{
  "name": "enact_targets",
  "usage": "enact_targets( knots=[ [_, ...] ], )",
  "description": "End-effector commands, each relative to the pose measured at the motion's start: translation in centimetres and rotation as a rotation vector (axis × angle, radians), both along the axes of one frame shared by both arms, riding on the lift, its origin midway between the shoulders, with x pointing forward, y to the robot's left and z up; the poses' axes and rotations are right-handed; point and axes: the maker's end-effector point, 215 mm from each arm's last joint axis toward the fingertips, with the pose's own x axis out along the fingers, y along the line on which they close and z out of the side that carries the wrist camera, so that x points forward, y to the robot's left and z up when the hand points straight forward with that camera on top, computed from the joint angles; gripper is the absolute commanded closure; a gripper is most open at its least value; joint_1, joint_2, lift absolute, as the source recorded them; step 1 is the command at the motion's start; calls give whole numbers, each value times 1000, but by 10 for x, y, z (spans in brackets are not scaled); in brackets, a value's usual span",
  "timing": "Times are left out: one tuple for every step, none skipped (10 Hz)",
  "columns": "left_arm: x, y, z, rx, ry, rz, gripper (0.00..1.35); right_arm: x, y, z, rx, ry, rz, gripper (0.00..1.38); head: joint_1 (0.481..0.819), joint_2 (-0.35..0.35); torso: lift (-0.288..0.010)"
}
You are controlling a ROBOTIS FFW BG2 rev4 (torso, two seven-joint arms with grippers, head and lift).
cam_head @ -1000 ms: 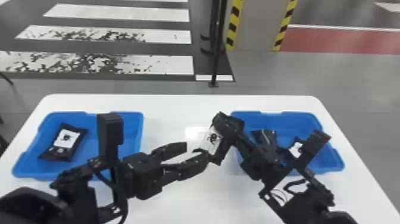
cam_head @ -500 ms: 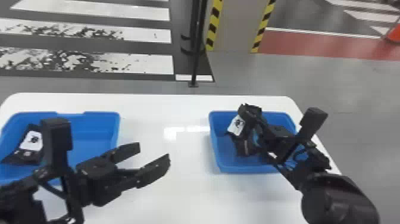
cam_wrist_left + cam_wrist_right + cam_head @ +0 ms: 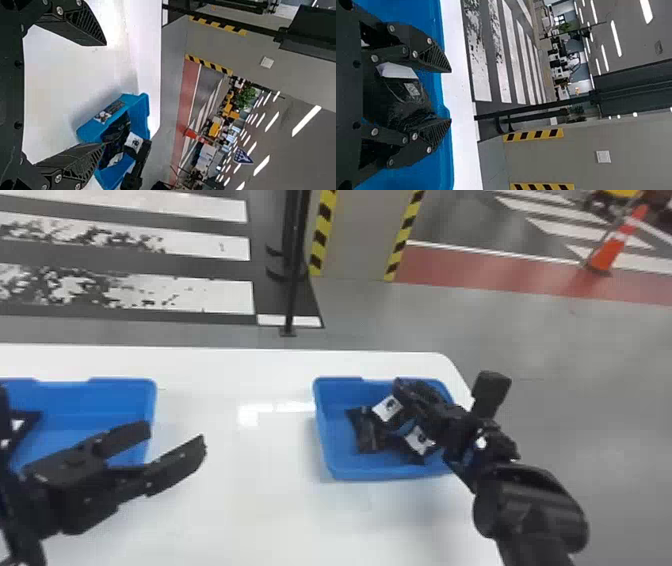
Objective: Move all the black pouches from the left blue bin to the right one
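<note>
On the white table (image 3: 260,515), blue bins (image 3: 360,473); beyond, an orange cone (image 3: 606,256).

The left bin (image 3: 125,392) and right bin (image 3: 324,445) are blue, the table (image 3: 250,515) white. Black pouches (image 3: 369,435) carry white labels (image 3: 385,409) marked in black. Yellow-and-black stripes edge the greyish pillar (image 3: 357,237); a red strip (image 3: 450,267) crosses the grey floor (image 3: 550,355), and the cone (image 3: 607,252) is orange, banded white.
</note>
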Motion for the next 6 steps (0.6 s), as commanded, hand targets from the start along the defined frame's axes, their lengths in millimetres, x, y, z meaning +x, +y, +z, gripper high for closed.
enact_targets(
  knots=[
    [10,46,-9,53,14,93,150,-24,10,10,-57,-56,1,113,695,-257,-140],
    [15,87,-15,107,24,175,150,-52,20,21,-101,-94,0,124,695,-228,-140],
    [18,124,-19,152,37,247,150,-82,30,33,-152,-136,-4,124,695,-179,-140],
    [22,157,-22,204,49,310,154,-108,48,53,-179,-190,19,124,695,-150,-140],
    [25,184,-24,244,62,365,156,-129,74,68,-164,-227,54,125,695,-93,-140],
    [29,210,-30,283,86,411,156,-149,96,78,-123,-246,80,125,695,-33,-140]
  ],
)
